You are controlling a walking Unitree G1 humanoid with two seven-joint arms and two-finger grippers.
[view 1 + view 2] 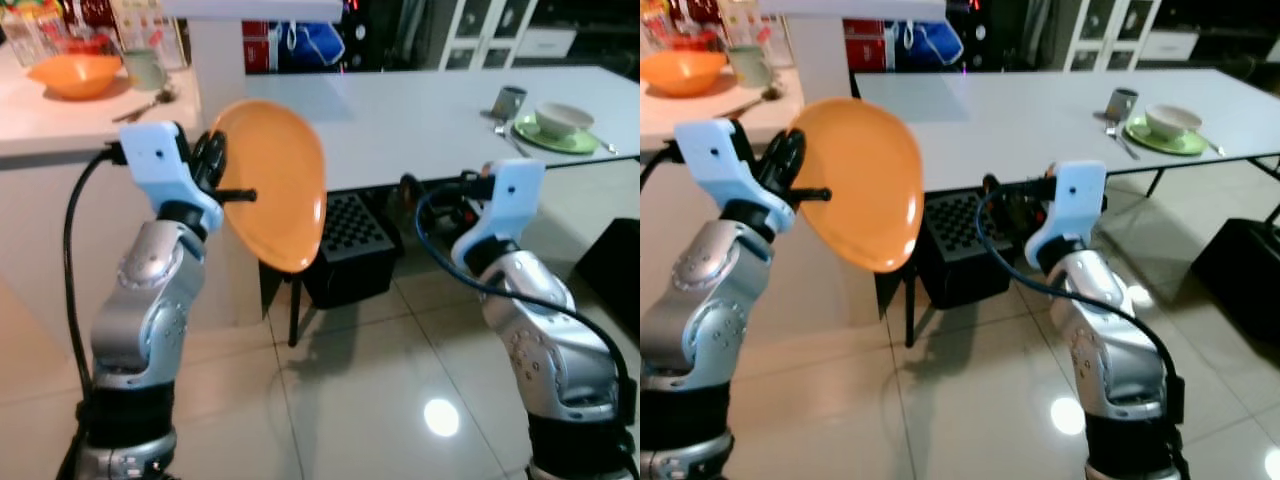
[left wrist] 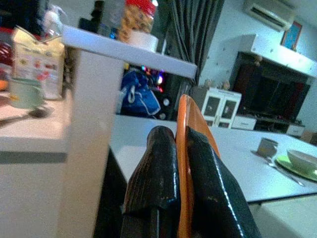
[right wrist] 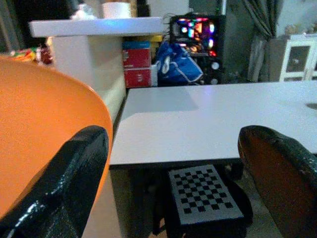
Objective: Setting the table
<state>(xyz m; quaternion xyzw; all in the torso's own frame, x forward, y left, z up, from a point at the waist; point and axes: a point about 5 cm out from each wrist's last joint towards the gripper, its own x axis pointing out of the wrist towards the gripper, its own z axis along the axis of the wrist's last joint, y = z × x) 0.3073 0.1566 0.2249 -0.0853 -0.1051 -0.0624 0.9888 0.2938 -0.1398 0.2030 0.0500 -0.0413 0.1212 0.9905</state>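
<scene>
The orange plate [image 1: 275, 180] looks like smooth, glossy plastic, the white table [image 1: 420, 115] beyond it matt, the floor tiles [image 1: 380, 400] beneath polished and reflective.

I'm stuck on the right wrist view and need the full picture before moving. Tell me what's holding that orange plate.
Observer: The left gripper holds the orange plate on edge, rim pinched between its fingers.
Operator: Report what's already on the white table.
Observer: At its far right end, a green plate with a white bowl on it, and a grey cup beside.
Operator: Describe the right gripper.
Observer: The right gripper is open, holding nothing, facing the white table.
</scene>
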